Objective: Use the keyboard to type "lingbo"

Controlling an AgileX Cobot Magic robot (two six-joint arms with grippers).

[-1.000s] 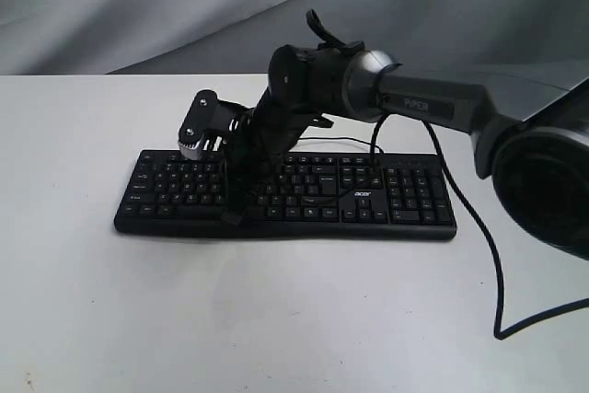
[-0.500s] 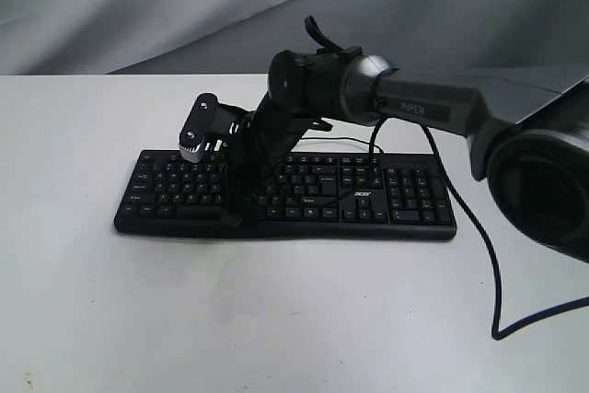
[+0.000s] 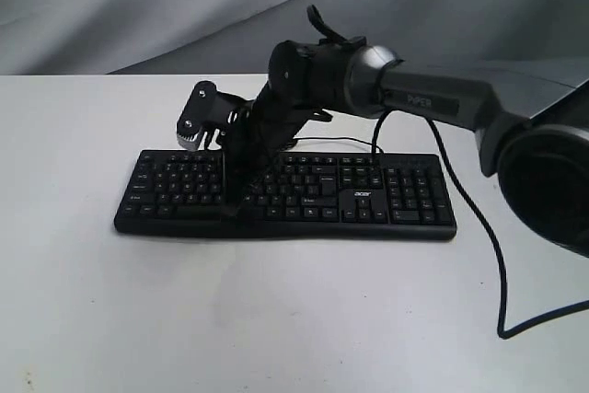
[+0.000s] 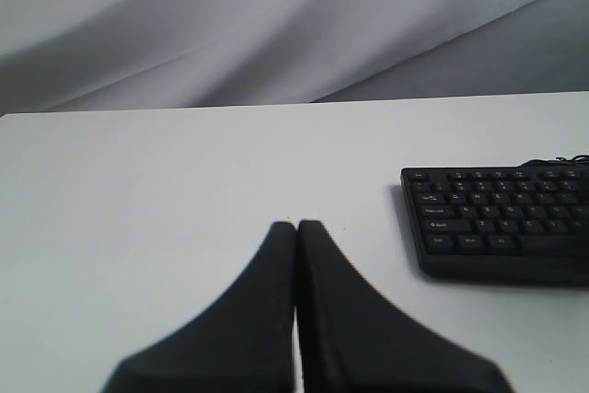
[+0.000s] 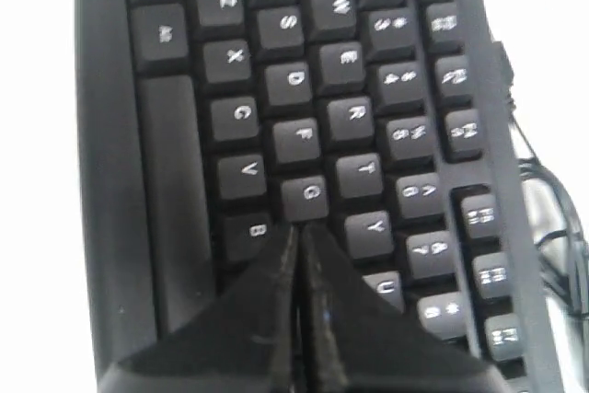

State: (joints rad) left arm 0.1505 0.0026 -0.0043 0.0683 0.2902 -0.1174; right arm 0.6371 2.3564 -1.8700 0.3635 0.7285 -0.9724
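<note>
The black keyboard (image 3: 396, 198) with an "acer" logo lies across the middle of the white table (image 3: 276, 310). My right gripper (image 3: 229, 212) reaches over from the right and points down at the left-middle keys. It is shut, with nothing between the fingers. In the right wrist view the right gripper (image 5: 299, 226) has its tips at the edge of the G key (image 5: 305, 196), beside the B key (image 5: 247, 229) of the keyboard (image 5: 175, 181); contact is unclear. My left gripper (image 4: 296, 225) is shut over bare table, apart from the keyboard (image 4: 502, 223). It is out of the exterior view.
A thin black cable (image 3: 482, 227) hangs from the right arm and loops down the table's right side. A thick part of the right arm comes in at the right edge. Grey cloth (image 3: 138, 6) hangs behind the table.
The right gripper and its wrist have risen slightly over the same keys. The keyboard has not moved.
</note>
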